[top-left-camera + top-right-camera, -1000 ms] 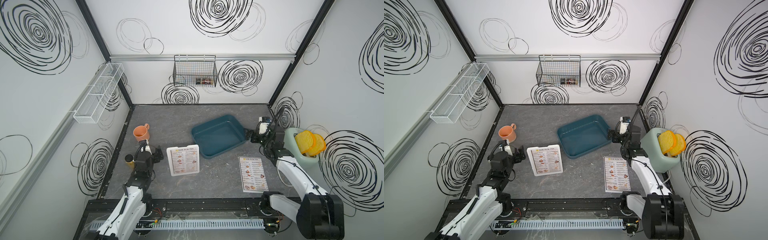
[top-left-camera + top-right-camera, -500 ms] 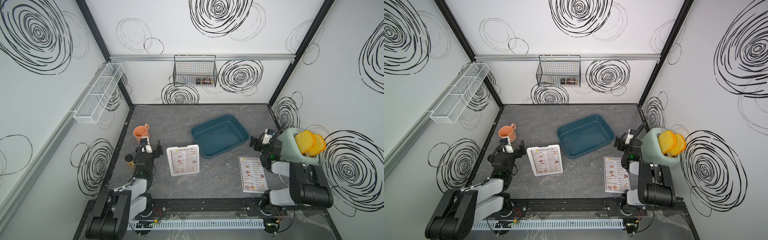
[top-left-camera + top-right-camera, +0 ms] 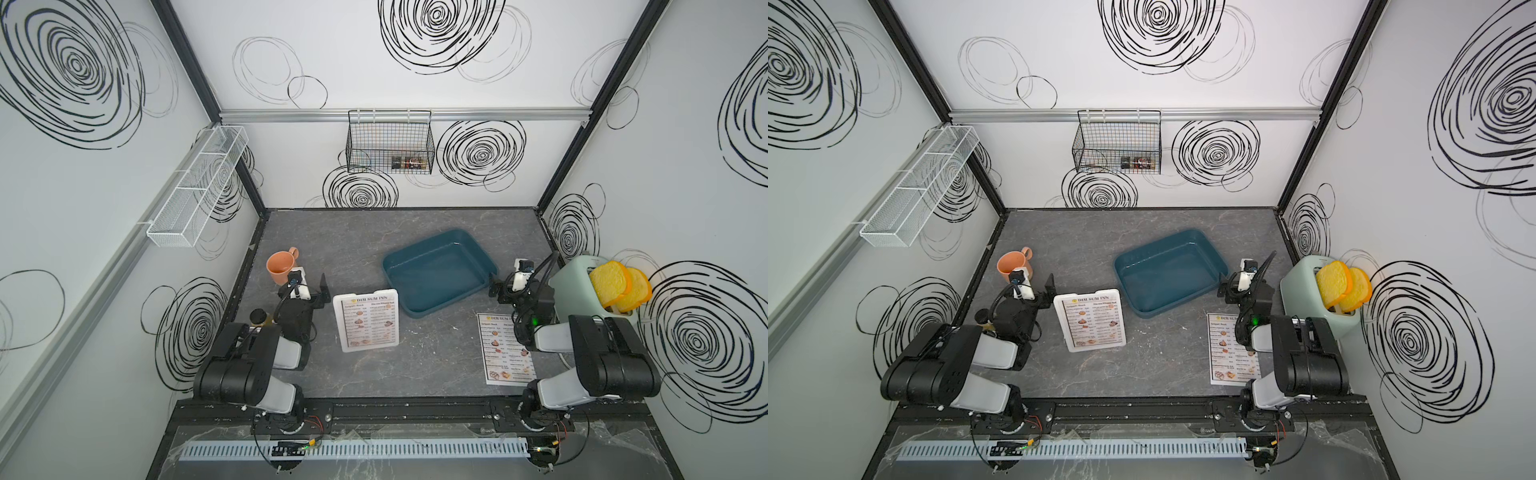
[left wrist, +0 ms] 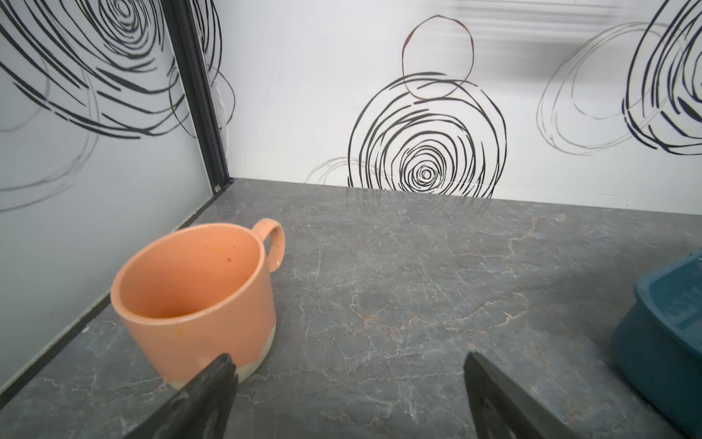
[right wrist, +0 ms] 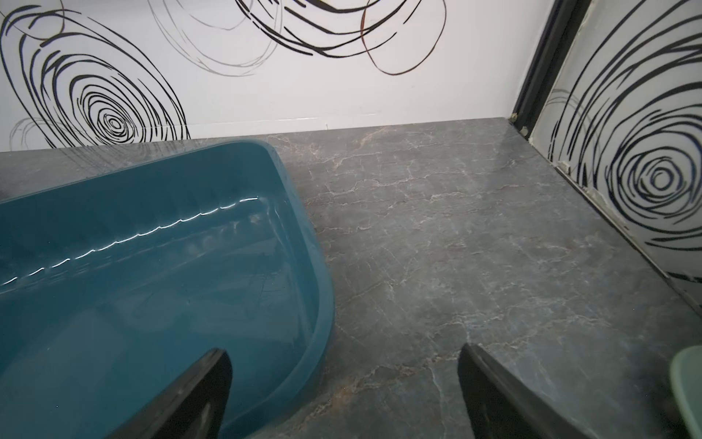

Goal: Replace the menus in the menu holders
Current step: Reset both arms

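Note:
A white menu holder (image 3: 366,321) (image 3: 1090,321) stands left of the table's middle, with a "DIM SUM INN" menu showing in its frame. A second menu (image 3: 500,361) (image 3: 1225,357) lies flat at the front right, its right edge hidden under my right arm. My left gripper (image 3: 305,291) (image 3: 1034,289) (image 4: 349,380) is open and empty, left of the holder. My right gripper (image 3: 513,291) (image 3: 1241,289) (image 5: 343,376) is open and empty, just behind the flat menu, over the teal tray's corner. Neither wrist view shows a menu.
An orange mug (image 3: 281,268) (image 4: 197,300) stands close by the left fingertip (image 4: 216,376). An empty teal tray (image 3: 436,282) (image 5: 152,266) sits mid-table. A mint toaster (image 3: 573,286) with toast slices is against the right wall. A small bottle (image 3: 259,326) stands beside the left arm.
Both arms have folded up, elbows coming down and forward. The right gripper came down lower. The holder and the flat menu have not moved. Both grippers stayed open.

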Action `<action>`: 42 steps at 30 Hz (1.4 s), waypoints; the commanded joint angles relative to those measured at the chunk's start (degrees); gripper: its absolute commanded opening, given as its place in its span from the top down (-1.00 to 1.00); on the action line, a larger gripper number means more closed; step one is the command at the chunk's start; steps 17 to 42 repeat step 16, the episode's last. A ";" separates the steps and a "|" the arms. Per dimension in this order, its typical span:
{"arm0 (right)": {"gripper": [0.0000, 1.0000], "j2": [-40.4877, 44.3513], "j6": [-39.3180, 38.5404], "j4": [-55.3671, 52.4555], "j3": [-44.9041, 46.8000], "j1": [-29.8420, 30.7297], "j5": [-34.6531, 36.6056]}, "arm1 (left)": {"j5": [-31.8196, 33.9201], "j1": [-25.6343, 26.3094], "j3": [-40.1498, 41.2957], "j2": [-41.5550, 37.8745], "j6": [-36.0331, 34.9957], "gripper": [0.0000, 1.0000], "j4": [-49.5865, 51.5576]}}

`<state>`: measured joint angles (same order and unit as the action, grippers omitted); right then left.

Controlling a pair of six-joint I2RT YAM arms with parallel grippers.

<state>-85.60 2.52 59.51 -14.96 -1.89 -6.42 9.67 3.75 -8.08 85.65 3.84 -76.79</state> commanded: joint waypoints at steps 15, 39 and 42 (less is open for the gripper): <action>-0.95 0.78 0.12 1.86 -0.79 0.65 3.26 | 3.25 1.02 -1.95 -0.20 -2.66 -0.92 -3.17; -0.95 0.89 0.29 2.05 -0.66 0.70 3.87 | 3.57 1.50 -1.77 0.02 -3.27 -0.92 -4.02; -0.95 0.89 0.29 2.05 -0.66 0.70 3.87 | 3.57 1.50 -1.77 0.02 -3.27 -0.92 -4.02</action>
